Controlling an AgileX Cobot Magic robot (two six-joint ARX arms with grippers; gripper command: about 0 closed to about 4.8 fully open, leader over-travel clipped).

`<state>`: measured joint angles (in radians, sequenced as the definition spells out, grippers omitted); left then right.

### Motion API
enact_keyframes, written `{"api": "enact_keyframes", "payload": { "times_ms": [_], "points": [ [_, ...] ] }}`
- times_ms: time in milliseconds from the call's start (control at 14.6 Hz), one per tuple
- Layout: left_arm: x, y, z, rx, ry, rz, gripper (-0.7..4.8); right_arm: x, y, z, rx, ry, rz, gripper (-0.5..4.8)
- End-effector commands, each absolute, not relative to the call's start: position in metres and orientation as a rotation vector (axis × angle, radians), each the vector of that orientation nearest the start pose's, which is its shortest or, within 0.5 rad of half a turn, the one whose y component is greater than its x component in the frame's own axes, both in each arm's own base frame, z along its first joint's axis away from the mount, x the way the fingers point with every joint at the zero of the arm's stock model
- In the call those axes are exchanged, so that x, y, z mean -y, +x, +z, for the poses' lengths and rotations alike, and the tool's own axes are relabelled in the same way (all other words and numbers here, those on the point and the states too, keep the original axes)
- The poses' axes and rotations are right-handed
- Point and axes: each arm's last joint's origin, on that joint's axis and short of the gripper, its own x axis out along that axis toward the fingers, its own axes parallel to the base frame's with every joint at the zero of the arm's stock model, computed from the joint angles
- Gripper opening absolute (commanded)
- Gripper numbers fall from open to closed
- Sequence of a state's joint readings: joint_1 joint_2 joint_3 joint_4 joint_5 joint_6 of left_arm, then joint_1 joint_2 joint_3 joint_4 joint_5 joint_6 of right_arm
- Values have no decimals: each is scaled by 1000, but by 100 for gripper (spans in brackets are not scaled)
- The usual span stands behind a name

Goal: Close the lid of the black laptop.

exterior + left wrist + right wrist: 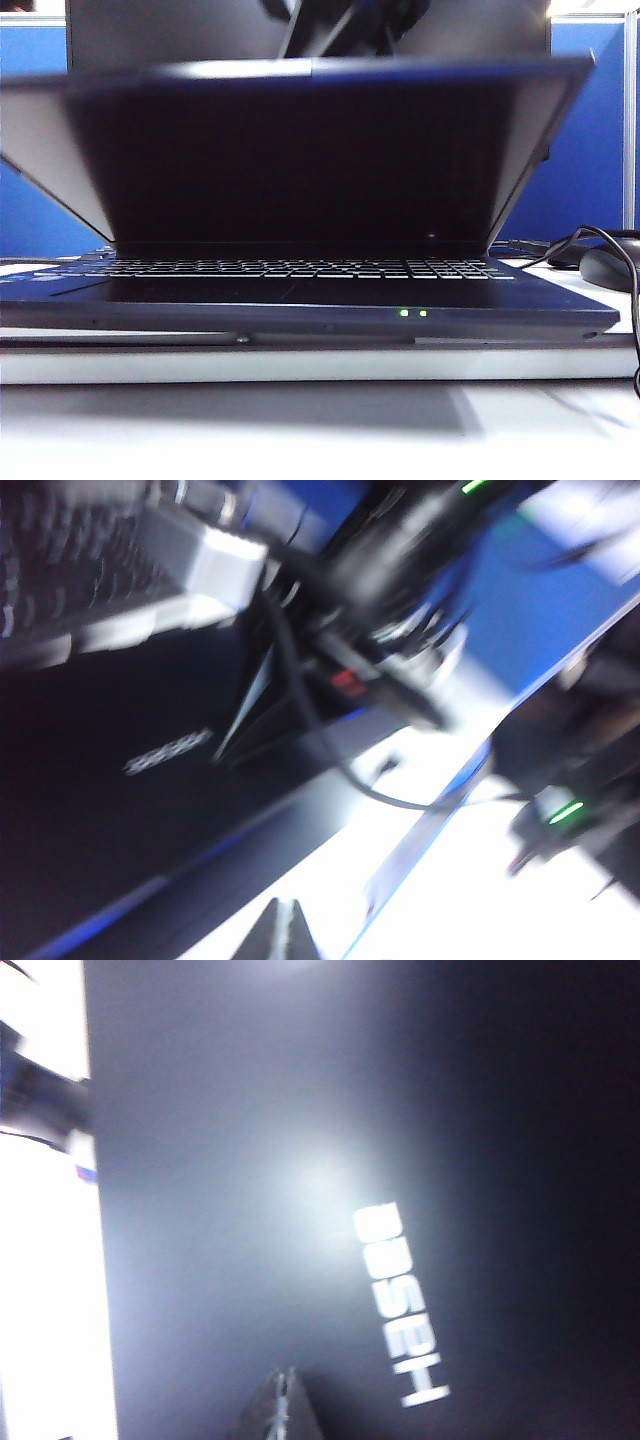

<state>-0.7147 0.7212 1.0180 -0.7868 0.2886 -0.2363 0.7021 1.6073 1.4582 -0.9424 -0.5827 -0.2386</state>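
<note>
The black laptop (300, 300) sits at the bench's front edge, its lid (300, 150) tilted partway down. The right tool (283, 1405), tips together and holding nothing, rides the lid's back to push; the left tool (280, 930), likewise pinched empty, hangs beside it.

Lid (300, 150) above keyboard (290, 268) — mouse (605, 268) rightward

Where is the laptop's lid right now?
In the exterior view the lid hangs half lowered across the middle, tilted forward over the black laptop's keyboard, with a monitor behind it.
</note>
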Motion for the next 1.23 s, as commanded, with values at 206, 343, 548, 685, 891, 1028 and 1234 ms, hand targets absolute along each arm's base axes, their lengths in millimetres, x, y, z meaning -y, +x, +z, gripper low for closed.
{"api": "enact_keyframes", "payload": {
  "times_ms": [206,343,548,685,891,1028,1234],
  "points": [
    [114,128,332,-767,127,-711,-5,-224,237,302,-1068,-306,1125,-1],
    [123,138,322,-820,167,-697,-5,-224,237,302,-1070,-308,1117,-1],
    [130,148,312,-865,209,-683,-5,-223,236,296,-1096,-300,1102,-1],
    [131,150,309,-874,222,-665,-5,-222,236,295,-1109,-307,1086,-1],
    [132,151,307,-893,233,-666,-5,-222,237,294,-1116,-304,1066,-1],
    [134,153,304,-910,241,-664,-5,-222,237,293,-1122,-312,1046,-1],
    [137,157,298,-933,267,-668,-5,-220,233,279,-1169,-326,1024,-1]
  ]
}}
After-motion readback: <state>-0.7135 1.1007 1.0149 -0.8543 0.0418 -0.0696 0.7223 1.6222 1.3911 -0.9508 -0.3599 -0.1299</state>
